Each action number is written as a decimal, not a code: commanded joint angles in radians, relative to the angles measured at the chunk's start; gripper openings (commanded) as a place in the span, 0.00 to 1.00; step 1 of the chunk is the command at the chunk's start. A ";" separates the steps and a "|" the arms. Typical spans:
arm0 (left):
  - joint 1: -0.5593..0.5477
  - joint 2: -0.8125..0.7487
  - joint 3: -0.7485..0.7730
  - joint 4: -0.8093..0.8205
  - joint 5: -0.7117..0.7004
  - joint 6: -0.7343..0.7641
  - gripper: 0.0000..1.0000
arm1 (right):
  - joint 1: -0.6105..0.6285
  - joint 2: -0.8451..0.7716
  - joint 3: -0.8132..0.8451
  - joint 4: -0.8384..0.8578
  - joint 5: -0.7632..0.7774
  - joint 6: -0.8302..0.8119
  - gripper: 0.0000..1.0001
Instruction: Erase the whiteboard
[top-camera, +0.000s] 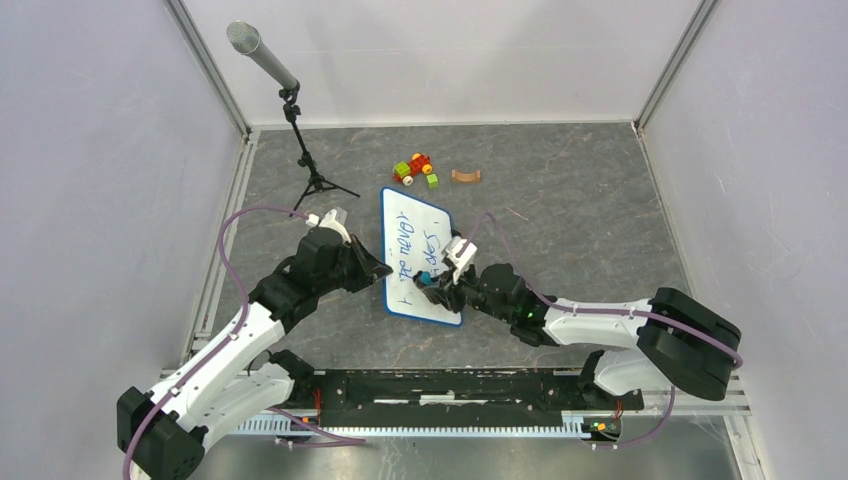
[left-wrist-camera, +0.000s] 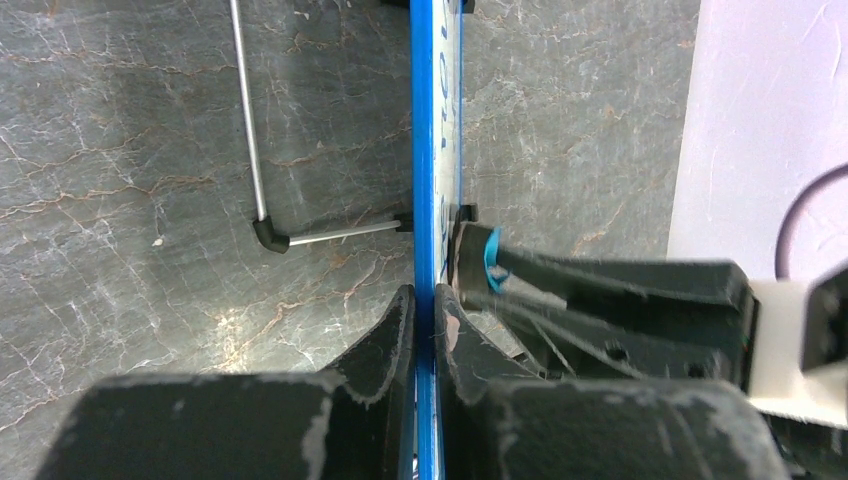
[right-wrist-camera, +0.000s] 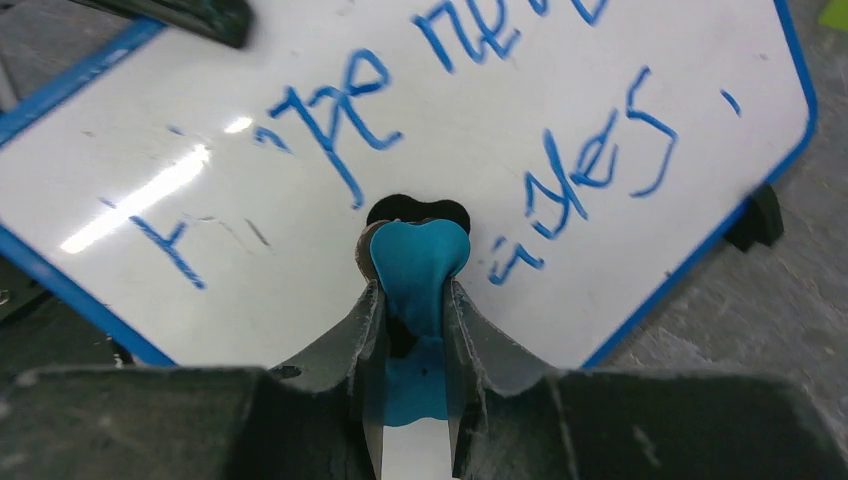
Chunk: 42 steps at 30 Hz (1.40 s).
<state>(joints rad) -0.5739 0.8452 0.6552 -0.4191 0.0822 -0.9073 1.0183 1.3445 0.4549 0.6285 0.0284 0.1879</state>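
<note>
The whiteboard (top-camera: 420, 235), white with a blue rim and blue handwriting, sits mid-table. My left gripper (top-camera: 385, 272) is shut on its left edge; in the left wrist view the blue rim (left-wrist-camera: 425, 150) runs edge-on between the closed jaws of the left gripper (left-wrist-camera: 427, 310). My right gripper (top-camera: 432, 288) is over the board's near part, shut on a blue eraser. The eraser's dark pad rests against the whiteboard (right-wrist-camera: 480, 150) between the written words. The eraser also shows touching the board's face.
A microphone on a black tripod (top-camera: 300, 140) stands at the back left. Small coloured toy bricks (top-camera: 415, 168) and a brown curved piece (top-camera: 465, 176) lie just behind the board. A thin metal rod with a black elbow (left-wrist-camera: 262, 225) meets the board's edge. White walls enclose the table.
</note>
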 joint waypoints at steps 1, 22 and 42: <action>-0.016 -0.005 0.029 0.025 0.033 -0.024 0.02 | -0.016 0.018 -0.022 -0.080 0.003 0.027 0.23; -0.024 -0.018 0.032 0.026 0.019 -0.042 0.02 | 0.129 0.037 0.147 -0.035 -0.161 -0.057 0.24; -0.025 -0.023 0.033 0.025 0.013 -0.045 0.02 | 0.171 -0.020 0.087 -0.205 0.005 -0.140 0.25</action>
<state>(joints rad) -0.5808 0.8310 0.6552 -0.4393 0.0528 -0.9077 1.1450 1.2690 0.4362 0.5255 0.0433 0.0937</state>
